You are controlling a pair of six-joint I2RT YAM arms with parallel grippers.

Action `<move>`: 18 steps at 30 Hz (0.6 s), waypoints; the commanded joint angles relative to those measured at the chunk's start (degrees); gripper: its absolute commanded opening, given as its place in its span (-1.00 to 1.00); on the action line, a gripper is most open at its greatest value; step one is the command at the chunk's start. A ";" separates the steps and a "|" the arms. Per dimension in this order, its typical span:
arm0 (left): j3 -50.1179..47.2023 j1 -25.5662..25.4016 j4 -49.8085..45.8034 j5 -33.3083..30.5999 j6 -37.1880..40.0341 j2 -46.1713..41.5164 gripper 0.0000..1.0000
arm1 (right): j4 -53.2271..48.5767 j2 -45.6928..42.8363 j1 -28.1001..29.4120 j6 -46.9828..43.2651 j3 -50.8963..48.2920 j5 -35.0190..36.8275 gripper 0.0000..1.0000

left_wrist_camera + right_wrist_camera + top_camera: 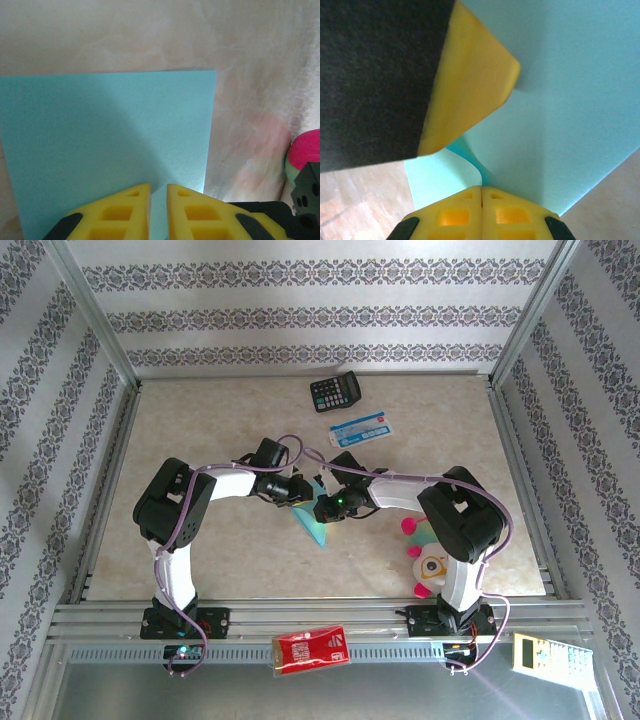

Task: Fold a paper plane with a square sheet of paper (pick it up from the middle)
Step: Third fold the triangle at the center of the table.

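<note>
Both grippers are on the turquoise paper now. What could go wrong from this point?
1. The right gripper pinches the paper with the left gripper still part open close by, so once both hold it any pull apart could tear or crumple it.
2. Beside the right gripper's fingers the paper curls up in a loose flap, so pressing now may set a crooked crease.

Smooth matt turquoise sheet of paper (pixel 100 150), smooth marbled stone-look bench (pixel 150 35), matt yellow moulded plastic on the left hand (pixel 158 189), pale ribbed metal frame rails (pixel 320 612)
</note>
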 commanded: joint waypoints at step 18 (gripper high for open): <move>-15.74 1.40 1.50 -5.93 -10.22 -25.18 -0.93 | -2.96 2.02 -0.57 1.55 -4.62 5.34 -1.00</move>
